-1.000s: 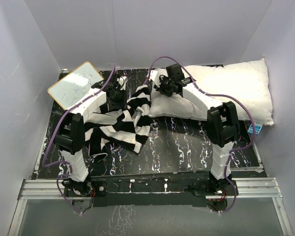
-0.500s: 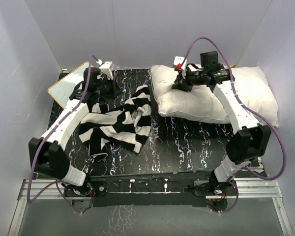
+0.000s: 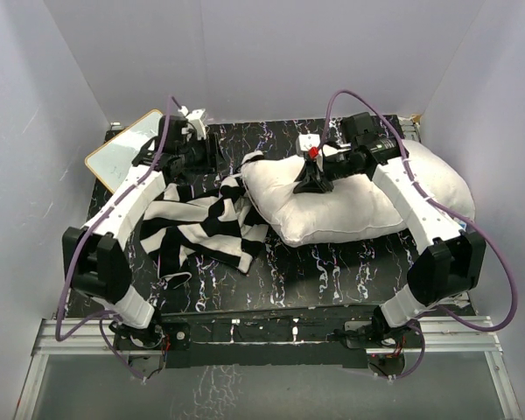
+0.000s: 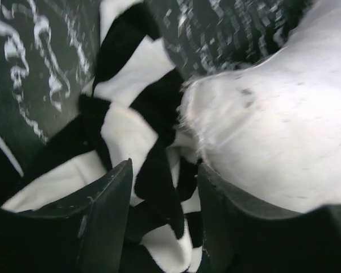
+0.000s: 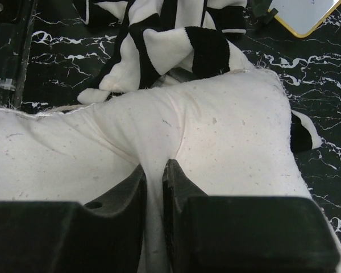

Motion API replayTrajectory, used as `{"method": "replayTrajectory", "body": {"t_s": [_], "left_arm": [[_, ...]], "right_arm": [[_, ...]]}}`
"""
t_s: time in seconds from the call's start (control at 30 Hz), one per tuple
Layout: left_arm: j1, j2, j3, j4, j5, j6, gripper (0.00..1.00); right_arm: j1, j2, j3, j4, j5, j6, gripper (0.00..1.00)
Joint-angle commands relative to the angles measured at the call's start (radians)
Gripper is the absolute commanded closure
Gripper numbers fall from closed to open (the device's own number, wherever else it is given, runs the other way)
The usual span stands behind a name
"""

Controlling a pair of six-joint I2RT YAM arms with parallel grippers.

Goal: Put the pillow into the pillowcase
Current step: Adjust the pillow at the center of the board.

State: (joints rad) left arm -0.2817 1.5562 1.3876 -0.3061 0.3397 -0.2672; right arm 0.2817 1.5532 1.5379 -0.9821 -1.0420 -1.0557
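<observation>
The right gripper [image 5: 153,170] pinches a fold of the pillow [image 3: 359,210], likely to drag it leftward. The pillow's corner already touches the crumpled pillowcase [image 3: 201,223]. The left gripper [image 4: 165,176] hangs over the stripes with its jaws apart, seemingly hunting for the opening.

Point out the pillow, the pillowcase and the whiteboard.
pillow [image 3: 341,214]: top external view, middle of its white upper face.
pillowcase [image 3: 197,223]: top external view, middle of the striped heap.
whiteboard [image 3: 122,153]: top external view, its white writing surface.
</observation>
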Motion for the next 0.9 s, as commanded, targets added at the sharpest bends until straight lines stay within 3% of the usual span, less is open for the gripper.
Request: {"method": "replayTrajectory", "body": {"t_s": [0.0, 0.1, 0.27, 0.33, 0.4, 0.43, 0.7, 0.87], "left_arm": [[-0.003, 0.066, 0.006, -0.21, -0.051, -0.054, 0.46], [-0.012, 0.093, -0.009, -0.177, -0.048, -0.069, 0.37], [-0.013, 0.204, 0.036, -0.182, -0.006, -0.049, 0.4], [-0.014, 0.223, 0.035, -0.166, 0.036, -0.049, 0.54], [-0.013, 0.215, 0.035, -0.143, 0.071, -0.052, 0.9], [-0.013, 0.198, 0.038, -0.132, 0.066, -0.048, 1.0], [-0.013, -0.087, -0.005, 0.056, -0.005, 0.051, 1.0], [-0.013, -0.122, -0.021, 0.09, 0.058, 0.046, 1.0]], "right_arm": [[-0.012, -0.037, -0.031, 0.089, 0.01, 0.029, 0.92], [-0.015, -0.042, -0.058, 0.11, 0.018, 0.044, 0.92], [-0.017, -0.049, -0.09, 0.137, 0.012, 0.059, 0.92], [-0.017, -0.055, -0.097, 0.143, 0.023, 0.061, 0.92], [-0.018, -0.059, -0.101, 0.143, 0.03, 0.062, 0.92], [-0.016, -0.06, -0.098, 0.141, 0.03, 0.061, 0.92], [0.032, -0.041, 0.0, 0.037, 0.04, -0.043, 0.92], [0.103, -0.032, -0.004, 0.082, 0.102, -0.017, 0.92]]}}
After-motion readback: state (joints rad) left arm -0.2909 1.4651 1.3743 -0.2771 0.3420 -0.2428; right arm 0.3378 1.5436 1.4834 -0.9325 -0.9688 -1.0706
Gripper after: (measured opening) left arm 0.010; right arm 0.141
